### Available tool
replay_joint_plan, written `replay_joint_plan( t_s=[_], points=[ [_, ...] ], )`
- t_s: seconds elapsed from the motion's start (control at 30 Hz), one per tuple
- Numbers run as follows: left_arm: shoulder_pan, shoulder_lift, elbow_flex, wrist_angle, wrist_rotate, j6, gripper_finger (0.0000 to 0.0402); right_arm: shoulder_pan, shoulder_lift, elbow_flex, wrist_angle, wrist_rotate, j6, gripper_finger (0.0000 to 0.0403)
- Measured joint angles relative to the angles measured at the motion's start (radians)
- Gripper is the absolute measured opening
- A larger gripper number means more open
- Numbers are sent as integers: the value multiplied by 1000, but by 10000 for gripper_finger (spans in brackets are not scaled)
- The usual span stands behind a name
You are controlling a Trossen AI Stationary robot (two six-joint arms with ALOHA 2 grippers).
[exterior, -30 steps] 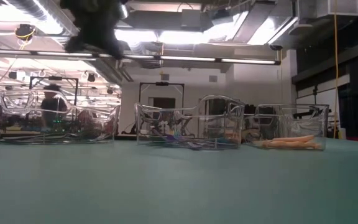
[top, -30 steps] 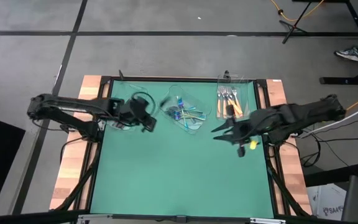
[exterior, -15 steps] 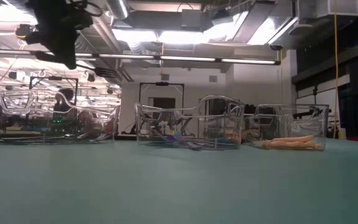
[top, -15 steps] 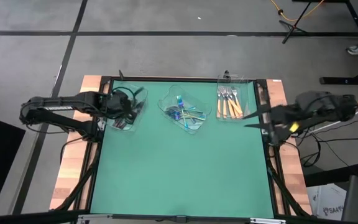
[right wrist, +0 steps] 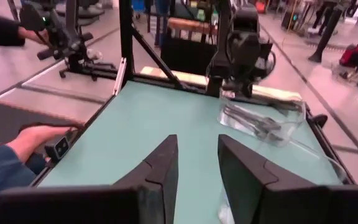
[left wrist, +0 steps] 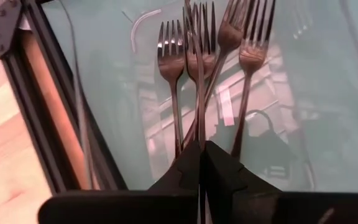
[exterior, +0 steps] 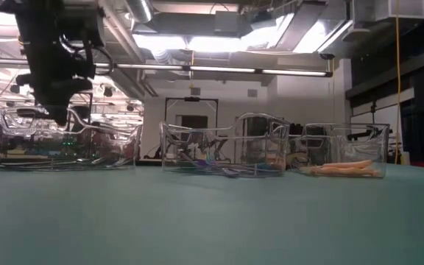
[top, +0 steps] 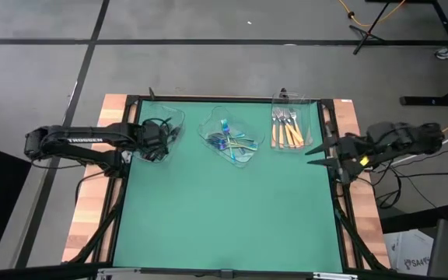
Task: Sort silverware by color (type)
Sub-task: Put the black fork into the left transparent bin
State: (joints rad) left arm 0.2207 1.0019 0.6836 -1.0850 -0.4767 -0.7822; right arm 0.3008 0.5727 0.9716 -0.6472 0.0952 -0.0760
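- We see the left gripper [top: 160,141] over the clear tray [top: 179,118] at the table's [top: 224,218] far left corner, fingers pressed together. A thin dark shaft runs out from between the fingertips in the left wrist view; we judge it a dark fork [left wrist: 199,81] pinched by its handle.
- Key relation: the held fork's long axis runs straight ahead of the left gripper, tines away from it, roughly in line with the other dark forks [left wrist: 171,74] lying in the tray below. These fan out slightly, tines at the far end.
- Whether the held fork already rests on the pile or hangs just above it, we cannot tell.
- The iridescent blue-purple utensils [top: 232,142] lie in the middle tray [top: 207,128] along the far edge; the orange-handled forks [top: 286,128] lie in the right tray [top: 311,109] at the far right corner, handles towards the near edge.
- The right gripper [top: 317,153] sits at the table's right edge, just beside the right tray, fingers partly apart with nothing between them.
- Our judgement: no silverware lies loose on the table; a release into the left tray looks like the next move, and the left arm is the nearer.
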Motion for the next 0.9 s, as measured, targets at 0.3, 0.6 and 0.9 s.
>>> replay_joint_plan(
  t_s=[0.3, 0.6, 0.9],
  points=[
    [84, 0, -111, 193, 25, 139, 1, 0, -175, -333, 347, -1, 19, 106],
    [174, 0, -175, 244, 67, 166, 2, 0, -375, -558, 482, -2, 116, 106],
    [223, 0, -219, 253, 107, 166, 7, 0, -507, -712, 565, 3, 161, 106]
  ],
)
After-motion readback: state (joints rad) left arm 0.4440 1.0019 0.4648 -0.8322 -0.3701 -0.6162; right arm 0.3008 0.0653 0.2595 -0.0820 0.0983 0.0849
